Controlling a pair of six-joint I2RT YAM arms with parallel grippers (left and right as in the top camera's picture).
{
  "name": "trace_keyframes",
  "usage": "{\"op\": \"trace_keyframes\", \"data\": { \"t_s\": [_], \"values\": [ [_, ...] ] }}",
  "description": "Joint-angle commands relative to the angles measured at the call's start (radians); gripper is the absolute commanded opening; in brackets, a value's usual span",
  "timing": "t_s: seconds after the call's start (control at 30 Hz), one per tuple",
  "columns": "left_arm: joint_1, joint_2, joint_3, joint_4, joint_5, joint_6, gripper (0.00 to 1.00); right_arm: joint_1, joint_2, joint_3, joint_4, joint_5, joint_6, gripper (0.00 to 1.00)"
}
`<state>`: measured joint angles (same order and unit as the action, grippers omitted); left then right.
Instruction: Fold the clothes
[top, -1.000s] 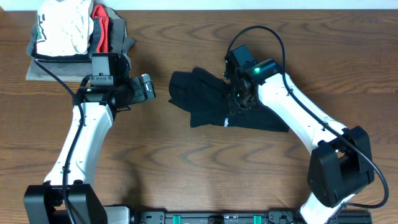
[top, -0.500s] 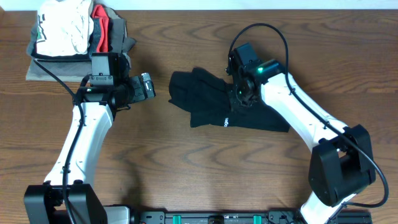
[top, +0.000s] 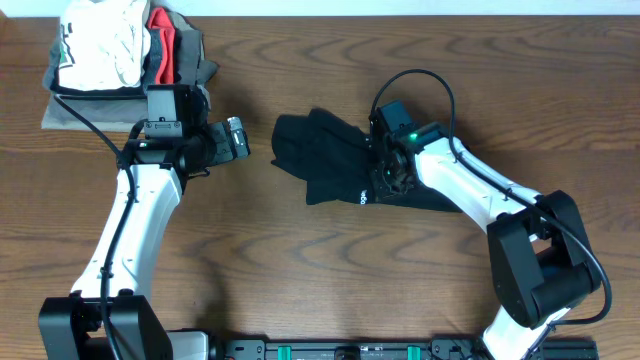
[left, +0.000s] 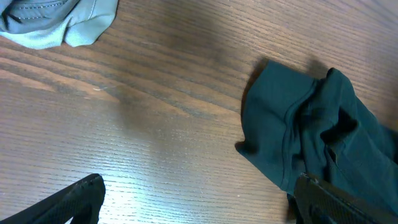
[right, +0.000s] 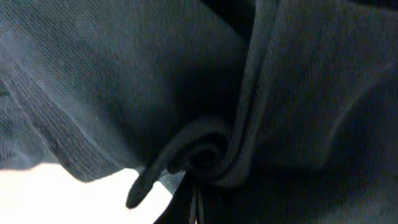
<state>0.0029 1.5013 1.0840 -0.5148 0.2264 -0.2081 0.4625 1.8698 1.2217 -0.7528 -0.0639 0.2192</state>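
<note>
one black t-shirt (top: 312, 150) lies under the right claw (top: 387, 173), a fold pinched.

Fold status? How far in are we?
Done: a stack of folded clothes lies at the back left; the black T-shirt lies crumpled, with its white logo showing. In hand: the right gripper is shut on a bunched ridge of its fabric, while the left gripper hangs open, clear of the shirt. Left: probably spreading it flat, then every fold.
</note>
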Motion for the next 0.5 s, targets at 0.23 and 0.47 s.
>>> {"op": "trace_keyframes", "data": {
  "t_s": [0.23,0.47],
  "values": [
    [-0.002,-0.005,0.017,0.005,0.001,0.014,0.98,-0.011,-0.038,0.149,-0.004,-0.007,-0.04,0.08],
    [-0.002,-0.005,0.017,0.019,0.002,0.026,0.98,-0.06,-0.051,0.237,-0.026,-0.004,-0.052,0.17]
  ]
}}
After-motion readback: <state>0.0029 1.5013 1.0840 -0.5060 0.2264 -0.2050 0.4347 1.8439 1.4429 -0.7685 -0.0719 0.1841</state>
